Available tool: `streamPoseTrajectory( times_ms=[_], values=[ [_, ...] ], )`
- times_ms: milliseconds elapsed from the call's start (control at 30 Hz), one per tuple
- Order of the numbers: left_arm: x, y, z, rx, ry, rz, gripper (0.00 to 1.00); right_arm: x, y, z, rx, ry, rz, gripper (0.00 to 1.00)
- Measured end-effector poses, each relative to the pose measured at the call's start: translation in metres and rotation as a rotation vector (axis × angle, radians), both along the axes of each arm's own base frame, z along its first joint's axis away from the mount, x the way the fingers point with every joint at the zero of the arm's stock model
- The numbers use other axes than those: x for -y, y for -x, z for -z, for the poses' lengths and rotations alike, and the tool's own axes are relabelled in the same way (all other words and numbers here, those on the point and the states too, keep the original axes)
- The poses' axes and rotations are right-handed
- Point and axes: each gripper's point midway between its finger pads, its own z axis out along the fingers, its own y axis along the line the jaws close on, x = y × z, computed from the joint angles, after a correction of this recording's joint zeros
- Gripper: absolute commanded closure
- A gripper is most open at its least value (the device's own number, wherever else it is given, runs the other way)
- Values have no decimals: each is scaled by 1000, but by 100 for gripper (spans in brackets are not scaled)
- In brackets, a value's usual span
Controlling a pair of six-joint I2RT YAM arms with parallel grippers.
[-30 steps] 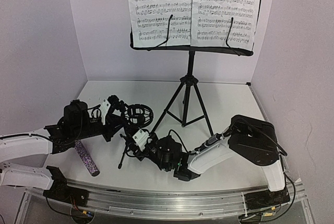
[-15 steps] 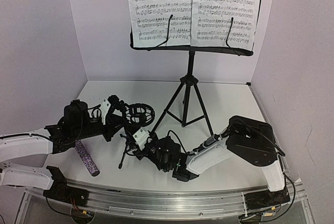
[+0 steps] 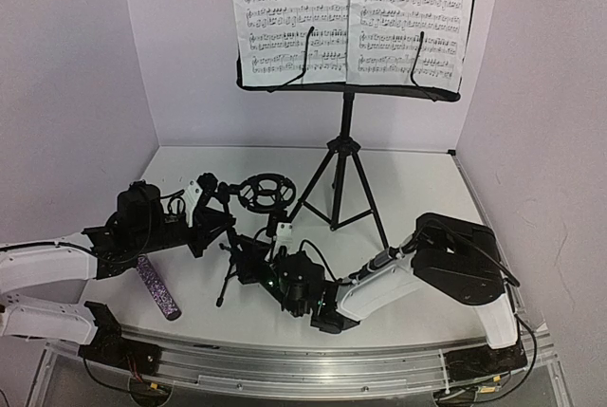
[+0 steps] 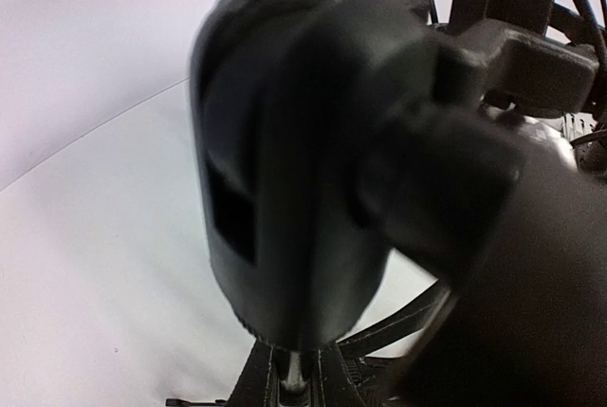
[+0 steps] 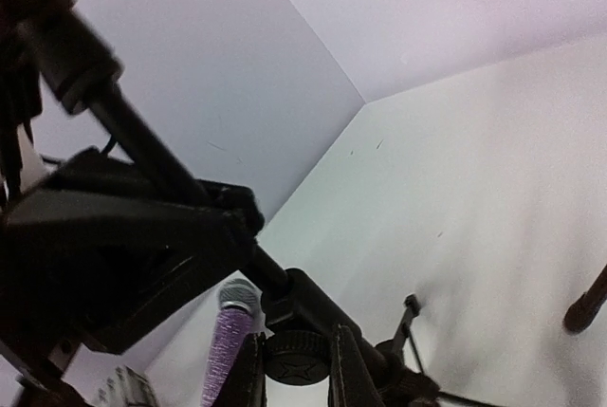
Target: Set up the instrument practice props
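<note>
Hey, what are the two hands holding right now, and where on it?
The right hand grips the mic stand by the tightening knob on its pole collar. The left hand is at the stand's top joint; grip unclear.

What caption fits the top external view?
Left gripper and right gripper at the mic stand; purple microphone lying on table.

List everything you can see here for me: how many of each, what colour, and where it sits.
music stand: one, black, standing on its tripod at the back of the table
sheet-music pages: two, white, side by side on the music stand's tray
microphone: one, purple glitter with a silver head, lying on the table at the near left
small mic stand: one, black, near the middle, between the two grippers
table: one, white, under everything
left gripper: one, black, at the small mic stand's upper part; grip unclear
right gripper: one, black, closed on the small mic stand's tightening knob
</note>
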Motion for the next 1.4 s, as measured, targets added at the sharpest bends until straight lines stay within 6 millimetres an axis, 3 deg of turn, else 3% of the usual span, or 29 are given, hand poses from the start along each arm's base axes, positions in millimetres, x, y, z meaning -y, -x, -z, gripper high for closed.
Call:
streamPoseTrajectory(
  times_ms=[233,567,900,933,967,1033,1133,1167,1267,1333,1400],
  values=[
    [0,-1,0,3,2,0,100,0,-2,2,-361,-418,15,100],
    [-8,-10,0,6,-5,-49,100,-12,-12,4,-709,-897,17,100],
    [-14,-17,1,12,-12,-94,100,-21,-19,5,-811,-1090,12,100],
    [-15,-18,1,12,-13,-100,100,-22,-20,6,-812,-1103,11,91],
    [-16,-19,1,12,-13,-104,100,-23,-20,5,-813,-1117,7,70],
    [-16,-19,0,14,-13,-102,100,-21,-20,5,-822,-1133,-4,18],
    [-10,-12,0,11,-10,-65,100,-10,-18,18,-848,-1083,11,11],
    [-6,-8,0,10,-8,-42,100,2,-18,34,-850,-1023,49,11],
    [-3,-4,1,8,-9,-19,100,33,-22,47,-790,-889,124,9],
    [-2,-2,1,8,-9,-5,100,48,-24,49,-718,-756,155,9],
    [-1,-1,0,9,-9,1,100,56,-22,38,-590,-567,161,13]
  ],
)
